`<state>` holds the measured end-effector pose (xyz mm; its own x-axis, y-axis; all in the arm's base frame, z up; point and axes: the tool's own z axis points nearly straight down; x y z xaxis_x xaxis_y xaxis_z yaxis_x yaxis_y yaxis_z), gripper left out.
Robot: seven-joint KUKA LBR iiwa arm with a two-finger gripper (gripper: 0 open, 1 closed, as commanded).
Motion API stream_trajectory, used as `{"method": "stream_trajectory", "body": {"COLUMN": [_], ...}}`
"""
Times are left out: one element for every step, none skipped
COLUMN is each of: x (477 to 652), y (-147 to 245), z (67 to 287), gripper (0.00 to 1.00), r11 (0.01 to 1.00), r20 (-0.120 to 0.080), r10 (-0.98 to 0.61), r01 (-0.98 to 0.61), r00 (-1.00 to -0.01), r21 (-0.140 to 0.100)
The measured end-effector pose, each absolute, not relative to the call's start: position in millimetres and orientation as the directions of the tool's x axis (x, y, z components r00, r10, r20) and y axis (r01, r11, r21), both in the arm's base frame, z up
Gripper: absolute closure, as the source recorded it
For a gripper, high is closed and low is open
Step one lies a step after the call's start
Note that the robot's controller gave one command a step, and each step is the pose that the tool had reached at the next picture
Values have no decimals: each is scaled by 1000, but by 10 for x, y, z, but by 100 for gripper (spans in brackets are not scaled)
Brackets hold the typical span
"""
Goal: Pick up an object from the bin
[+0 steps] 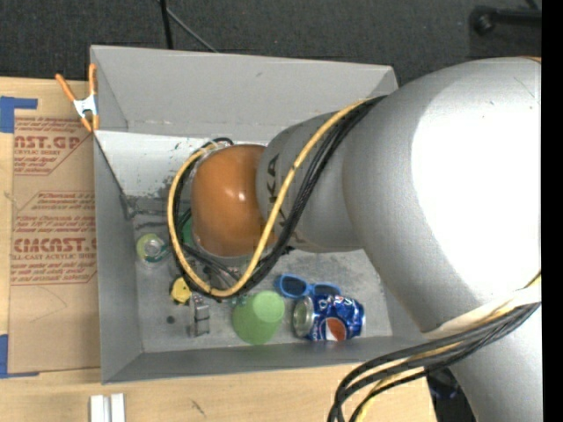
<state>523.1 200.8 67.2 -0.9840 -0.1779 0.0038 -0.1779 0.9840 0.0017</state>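
My gripper (pixel 199 316) reaches down below the orange wrist cover, near the bin's front left floor. A small yellow thing (pixel 180 290) lies right beside it on the left. A round green ball-like thing (pixel 258 317) rests just to its right, apart from it. Further right lie blue-framed sunglasses (pixel 297 286) and a crushed blue, red and white drink can (pixel 331 317). Nothing shows in the gripper's grasp.
A small clear round jar (pixel 151 247) sits by the left wall. A bit of green (pixel 186 230) peeks out behind the wrist cover. The arm and its cables hide the bin's middle and right side.
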Motion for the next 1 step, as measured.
{"method": "stream_trajectory", "body": {"x": [5214], "y": [1889], "z": [1002], "gripper": [0], "r11": [951], "r20": [-2], "r10": [-310], "r01": [-310], "r00": [-951], "r21": [0]}}
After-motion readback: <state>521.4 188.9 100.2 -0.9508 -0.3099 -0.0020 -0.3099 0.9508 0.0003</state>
